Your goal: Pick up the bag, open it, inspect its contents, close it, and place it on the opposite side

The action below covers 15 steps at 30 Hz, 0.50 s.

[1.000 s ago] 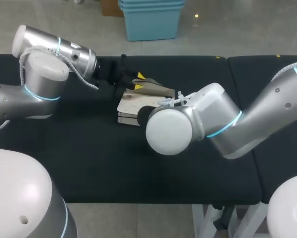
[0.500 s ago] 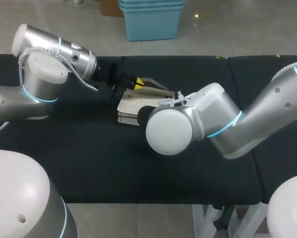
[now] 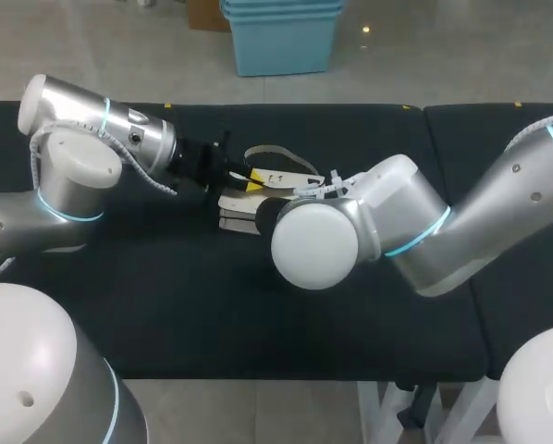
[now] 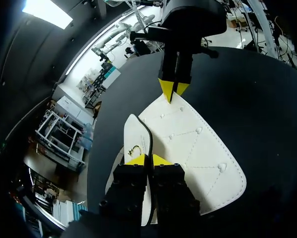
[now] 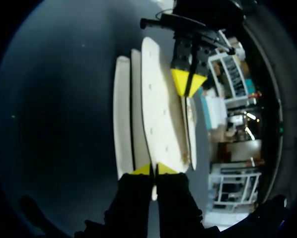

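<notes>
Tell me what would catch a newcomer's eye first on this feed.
The cream-white bag lies mid-table on the black table, its broad flap raised off the body. The left gripper and right gripper pinch two separate panels of the bag from opposite ends, their yellow tips facing each other. In the head view, the right arm's large wrist joint covers part of the bag.
</notes>
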{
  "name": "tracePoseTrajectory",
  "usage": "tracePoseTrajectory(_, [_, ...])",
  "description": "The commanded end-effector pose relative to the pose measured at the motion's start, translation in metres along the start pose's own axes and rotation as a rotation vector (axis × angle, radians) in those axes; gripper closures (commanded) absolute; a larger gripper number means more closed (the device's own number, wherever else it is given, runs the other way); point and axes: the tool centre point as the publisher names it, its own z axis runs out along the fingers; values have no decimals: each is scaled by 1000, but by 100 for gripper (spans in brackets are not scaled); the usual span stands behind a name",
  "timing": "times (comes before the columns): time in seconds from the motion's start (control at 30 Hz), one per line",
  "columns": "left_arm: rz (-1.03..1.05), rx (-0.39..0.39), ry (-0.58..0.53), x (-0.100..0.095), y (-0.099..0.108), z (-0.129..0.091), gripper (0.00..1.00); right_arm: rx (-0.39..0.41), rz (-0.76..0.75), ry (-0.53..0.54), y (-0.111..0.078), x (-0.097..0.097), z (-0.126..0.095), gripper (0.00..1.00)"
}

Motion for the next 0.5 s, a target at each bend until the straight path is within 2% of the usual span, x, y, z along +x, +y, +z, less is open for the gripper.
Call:
tracePoseTrajectory(0.03, [21,1,-32,8,-2,0,100,-1,1,-3,0,2,2,100])
tracePoseTrajectory(0.27, [73,16,-40,17,0,-8,100,-1,1,-3,0,2,2,100])
tracePoseTrajectory(0.5, [124,-27,-75,21,1,-7,100,-1,1,-3,0,2,2,100])
